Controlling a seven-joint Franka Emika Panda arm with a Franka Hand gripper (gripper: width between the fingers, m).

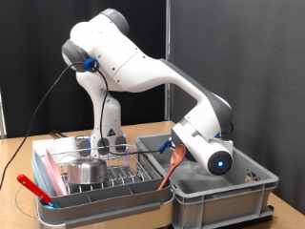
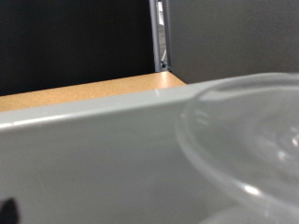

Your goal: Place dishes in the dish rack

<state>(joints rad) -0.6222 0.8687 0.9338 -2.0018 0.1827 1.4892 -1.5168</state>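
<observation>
Nearest us in the exterior view, one red-handled tool (image 1: 34,188) lies across the front left corner of the dish rack (image 1: 114,198). Its long axis slants from that corner out towards the exterior view's left.

The rack is a low, pale tray with wire prongs, and it stands on the wooden worktop (image 1: 19,153). In it we count one steel bowl (image 1: 86,172), sitting mouth down left of the rack's middle. One pink plate (image 1: 46,172) appears to stand on edge along the rack's left side, with its long axis running front to back. Behind the bowl, at the rack's far side, there is something clear and upright. We cannot tell whether it is a glass.

Touching the rack's right side is one deeper grey crate (image 1: 219,196). One orange-brown spoon (image 1: 170,162) leans inside it, just beside the rack, with its handle slanting down towards the rack.

The single white arm (image 1: 143,67) bends down over the crate, and its pincer (image 1: 191,157) is lowered into the crate next to the spoon. We cannot tell whether the pincer is released or clenched, because its fingers are hidden.

The wrist view shows the crate's grey wall and, close to the camera, one clear round glass rim (image 2: 243,140). No fingers are seen around it.

Behind everything hangs a dark curtain (image 1: 238,48).
</observation>
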